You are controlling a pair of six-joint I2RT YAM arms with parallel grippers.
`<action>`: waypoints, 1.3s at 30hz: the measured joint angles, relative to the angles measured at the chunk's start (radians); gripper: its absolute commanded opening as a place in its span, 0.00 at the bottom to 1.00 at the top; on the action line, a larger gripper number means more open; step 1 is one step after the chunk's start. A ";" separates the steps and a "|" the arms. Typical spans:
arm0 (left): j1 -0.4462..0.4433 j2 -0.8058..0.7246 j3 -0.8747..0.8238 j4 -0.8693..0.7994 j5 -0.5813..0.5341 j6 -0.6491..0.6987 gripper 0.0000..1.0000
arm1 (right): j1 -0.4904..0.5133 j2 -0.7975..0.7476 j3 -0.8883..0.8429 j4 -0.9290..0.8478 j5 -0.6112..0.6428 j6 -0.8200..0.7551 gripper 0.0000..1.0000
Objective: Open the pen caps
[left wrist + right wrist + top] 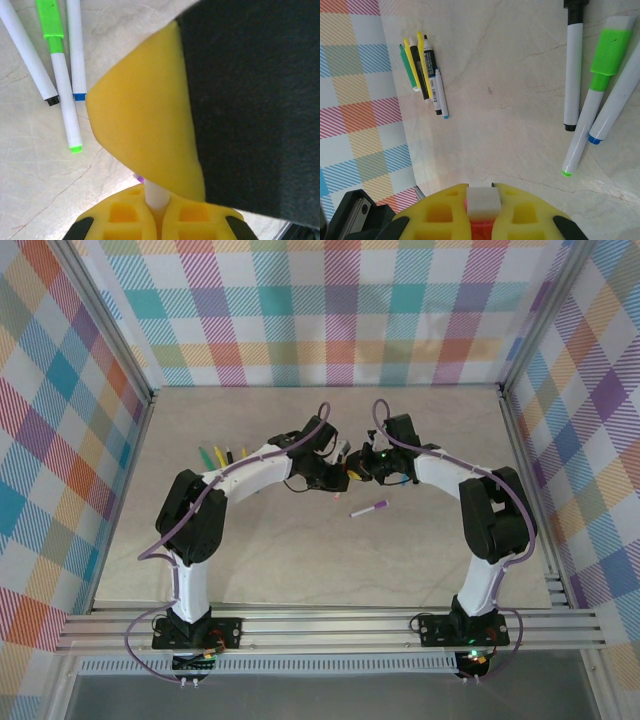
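A thin white pen barrel (pixel 155 192) is pinched in the closed left hand (pixel 156 212), its white-and-orange end (pixel 482 201) clamped in the closed right hand (pixel 481 210), above the middle of the table (pixel 510 75). Light, stiff and slick, it is judged best gripped close to the cap joint. A green-capped pen (pixel 592 100) is seen lying nearby.

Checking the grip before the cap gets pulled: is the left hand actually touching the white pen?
Touching. The left wrist view shows the white pen pinched between the yellow fingers of the left hand, with no gap on either side.
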 measured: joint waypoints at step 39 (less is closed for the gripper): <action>0.222 0.060 0.016 -0.154 -0.558 -0.067 0.00 | -0.132 0.120 0.269 -0.491 0.520 -0.306 0.00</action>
